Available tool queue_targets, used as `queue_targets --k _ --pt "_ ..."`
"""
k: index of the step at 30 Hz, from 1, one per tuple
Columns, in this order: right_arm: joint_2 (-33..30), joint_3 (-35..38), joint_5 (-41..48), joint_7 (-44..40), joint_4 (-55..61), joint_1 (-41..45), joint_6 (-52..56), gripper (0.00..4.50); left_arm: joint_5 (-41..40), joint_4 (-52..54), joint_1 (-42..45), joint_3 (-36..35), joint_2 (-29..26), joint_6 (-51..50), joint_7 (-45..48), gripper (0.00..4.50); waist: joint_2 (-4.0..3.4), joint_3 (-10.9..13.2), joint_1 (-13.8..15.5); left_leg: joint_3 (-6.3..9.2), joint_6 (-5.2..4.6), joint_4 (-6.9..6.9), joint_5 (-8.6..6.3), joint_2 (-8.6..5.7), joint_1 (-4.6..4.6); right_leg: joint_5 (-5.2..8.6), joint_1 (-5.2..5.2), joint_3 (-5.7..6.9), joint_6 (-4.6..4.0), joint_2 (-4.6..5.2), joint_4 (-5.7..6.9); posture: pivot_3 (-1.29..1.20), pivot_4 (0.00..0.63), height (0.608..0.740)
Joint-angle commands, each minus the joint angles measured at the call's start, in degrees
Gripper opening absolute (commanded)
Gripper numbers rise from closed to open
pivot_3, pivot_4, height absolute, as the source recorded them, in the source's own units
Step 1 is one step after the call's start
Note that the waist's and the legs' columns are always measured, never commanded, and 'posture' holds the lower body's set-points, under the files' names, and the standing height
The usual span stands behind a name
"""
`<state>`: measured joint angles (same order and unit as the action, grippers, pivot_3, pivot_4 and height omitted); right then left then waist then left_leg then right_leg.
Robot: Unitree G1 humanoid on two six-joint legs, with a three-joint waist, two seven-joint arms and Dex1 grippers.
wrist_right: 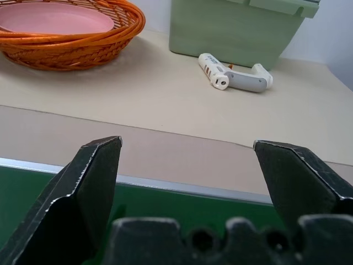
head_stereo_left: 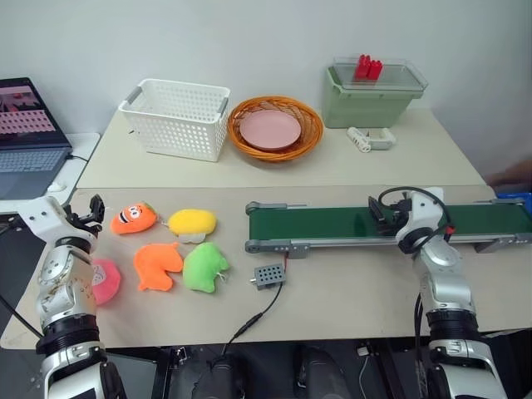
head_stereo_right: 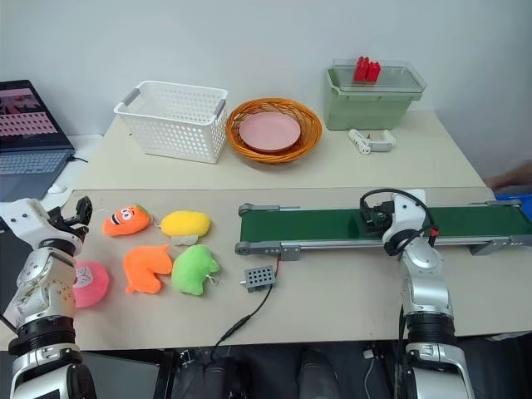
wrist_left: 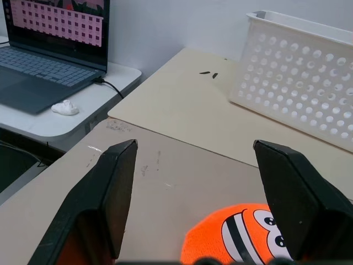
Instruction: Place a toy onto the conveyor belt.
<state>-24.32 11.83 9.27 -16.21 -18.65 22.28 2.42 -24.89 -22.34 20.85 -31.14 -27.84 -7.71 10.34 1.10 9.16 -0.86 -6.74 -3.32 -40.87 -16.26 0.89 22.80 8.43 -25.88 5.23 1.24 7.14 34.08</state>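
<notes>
Overhead, the left gripper (head_stereo_left: 93, 209) hangs partly open and empty at the table's (head_stereo_left: 349, 291) left edge, just beside the orange plush (head_stereo_left: 133, 218). The toy (head_stereo_left: 105, 281) lies on the table just right of that gripper, in full view, left of a second orange plush (head_stereo_left: 157, 266) and a green plush (head_stereo_left: 204, 267). The right gripper (head_stereo_left: 384, 214) sits over the belt (head_stereo_left: 324, 224), which is bare of toys.

From the left wrist, both fingers (wrist_left: 99, 204) stand apart with nothing between them; the orange plush's striped face (wrist_left: 242, 237) lies low between them, not touched, and a white basket (wrist_left: 300, 72) stands beyond.

From the right wrist, the fingers (wrist_right: 83, 193) are spread wide and hold nothing, above the green belt (wrist_right: 182, 207); past it are a wicker basket (wrist_right: 71, 38) with a pink plate (wrist_right: 55, 17) and a green bin (wrist_right: 237, 27).
</notes>
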Motion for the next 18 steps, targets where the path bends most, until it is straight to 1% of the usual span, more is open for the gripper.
queue_targets --k 1,3,8,10,12,13,15,16,17,18 --pt "-0.31 0.75 -0.11 0.18 1.37 1.04 -1.99 4.50 0.10 3.29 0.98 0.38 -0.53 0.65 0.47 3.59 0.00 0.00 0.00 0.00 0.00 0.00 0.00 0.00 0.00 0.00 0.00 0.00 0.00 0.00 0.00 0.00 0.150 0.740" --pt "-0.36 0.74 -0.34 0.23 1.65 0.68 -1.93 4.50 1.31 3.73 1.07 1.84 -0.26 -0.16 -0.11 3.59 0.00 0.00 0.06 0.00 0.00 0.00 0.00 0.00 0.00 0.00 0.00 0.00 0.00 0.00 0.00 0.00 0.150 0.740" --pt "-0.31 0.11 -0.52 -0.28 2.00 1.34 -1.58 4.50 0.72 3.94 1.31 1.75 0.04 -0.62 -0.34 3.59 0.00 0.00 0.02 0.00 0.00 0.00 0.00 0.00 0.00 0.00 0.00 0.00 0.00 0.00 0.00 0.00 0.150 0.740" --pt "-0.01 -1.35 -0.38 -1.72 3.60 2.43 -0.98 4.50 0.76 4.16 1.20 1.77 -0.03 -0.73 -0.33 3.59 0.00 0.00 -0.10 0.00 0.00 0.00 0.00 -0.01 0.00 0.00 0.00 0.00 0.00 0.00 0.00 0.00 0.150 0.740" --pt "0.39 -4.81 1.23 -6.98 7.25 3.75 0.69 4.50 0.79 4.11 1.29 1.81 -0.04 -0.70 -0.32 3.59 0.00 0.00 -0.52 -0.01 0.00 0.00 0.00 0.00 -0.01 0.00 0.00 -0.01 0.00 0.00 0.00 0.00 0.150 0.740" --pt "0.53 -7.20 3.74 -11.90 10.62 4.10 2.24 4.50 0.77 4.03 1.41 1.84 0.01 -0.67 -0.33 3.59 0.00 0.00 -0.76 -0.02 0.00 0.00 0.00 0.00 -0.01 0.00 -0.02 -0.03 0.00 0.00 0.00 0.00 0.150 0.740" --pt "0.43 -10.24 7.34 -18.82 15.66 4.30 4.67 4.50 0.77 3.96 1.56 1.91 0.13 -0.66 -0.39 3.59 0.00 0.00 -1.08 0.01 0.00 0.01 0.01 0.04 -0.04 0.00 -0.05 -0.05 0.00 -0.02 0.02 0.00 0.150 0.740" --pt "-0.05 -11.72 9.04 -21.99 18.30 4.29 6.14 4.50 0.72 3.98 1.58 1.95 0.24 -0.67 -0.37 3.59 0.00 0.00 -1.08 0.03 0.01 0.00 0.01 0.05 -0.03 0.00 -0.05 -0.04 0.00 -0.04 0.02 0.00 0.150 0.740" --pt "-1.77 -14.17 12.62 -28.01 23.05 3.79 9.00 4.50 0.71 4.08 1.59 2.15 0.43 -0.72 -0.31 3.59 0.00 0.00 -1.04 0.04 0.01 0.00 0.01 0.04 -0.02 0.00 -0.05 -0.02 0.00 -0.04 0.03 0.00 0.150 0.740" --pt "-3.03 -15.83 15.19 -32.32 26.46 3.40 11.18 4.50 0.71 4.15 1.59 2.29 0.56 -0.76 -0.28 3.59 0.00 0.00 -0.88 0.05 0.00 0.01 0.01 0.04 -0.02 0.00 -0.04 -0.02 -0.01 -0.04 0.05 0.00 0.150 0.740"
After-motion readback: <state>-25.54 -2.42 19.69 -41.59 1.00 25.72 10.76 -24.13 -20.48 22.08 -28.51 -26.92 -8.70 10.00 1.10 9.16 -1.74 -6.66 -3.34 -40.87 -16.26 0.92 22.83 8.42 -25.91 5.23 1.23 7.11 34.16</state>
